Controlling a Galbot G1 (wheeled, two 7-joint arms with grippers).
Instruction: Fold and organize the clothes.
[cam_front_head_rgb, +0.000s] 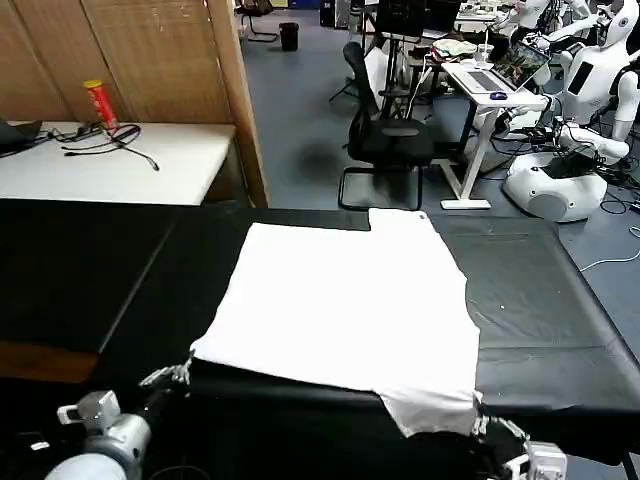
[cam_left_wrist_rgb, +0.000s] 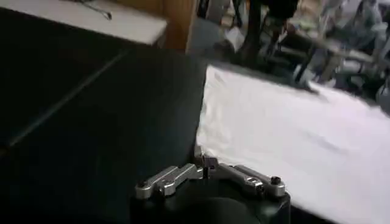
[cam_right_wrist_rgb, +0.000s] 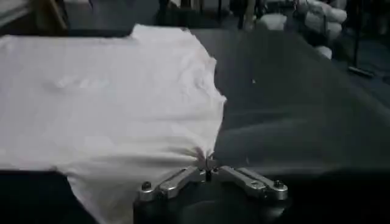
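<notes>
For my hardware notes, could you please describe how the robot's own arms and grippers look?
The left gripper and right gripper have slim silver metal fingers built from jointed links with dark pivot screws, mounted on rounded black housings. In the head view, the left arm ends in a pale grey cylindrical wrist with a small silver block.

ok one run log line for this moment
left gripper shut on white T-shirt near-left corner | right gripper shut on its near-right corner | shirt flat on black table covering
</notes>
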